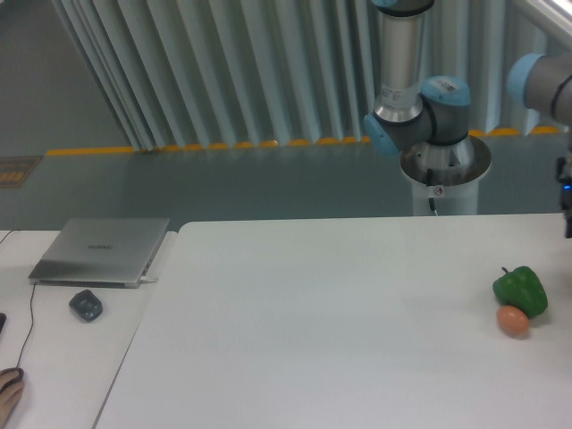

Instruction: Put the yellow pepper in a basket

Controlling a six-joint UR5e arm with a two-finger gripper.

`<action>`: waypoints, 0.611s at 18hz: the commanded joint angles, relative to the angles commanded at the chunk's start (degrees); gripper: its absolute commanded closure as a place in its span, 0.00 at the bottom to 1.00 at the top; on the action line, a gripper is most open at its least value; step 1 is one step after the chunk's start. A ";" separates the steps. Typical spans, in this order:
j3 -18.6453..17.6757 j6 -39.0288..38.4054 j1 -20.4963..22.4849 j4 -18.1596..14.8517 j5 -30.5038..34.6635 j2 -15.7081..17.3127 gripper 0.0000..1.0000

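The yellow pepper is out of view, and no basket shows either. The arm's base (pixel 444 165) stands behind the table's far edge, and its links run up and off to the right. A dark sliver of the arm's end with a small blue light (pixel 567 198) shows at the right edge of the frame, above the table. It is mostly cut off, so the fingers and anything they may hold are hidden.
A green pepper (pixel 521 290) lies at the table's right side, with a small orange-brown egg-like ball (pixel 512 320) touching its front. On a lower desk to the left are a closed grey laptop (pixel 101 250) and a dark mouse (pixel 86 305).
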 joint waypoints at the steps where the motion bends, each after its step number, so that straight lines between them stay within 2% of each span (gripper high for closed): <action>1: -0.70 0.00 -0.62 0.17 0.00 -0.26 0.00; 3: -1.59 0.00 -1.58 0.53 0.26 -0.35 0.00; 7: -1.41 0.87 -1.59 0.70 0.61 -2.11 0.00; 11: -0.71 2.55 -1.59 0.70 0.88 -2.11 0.00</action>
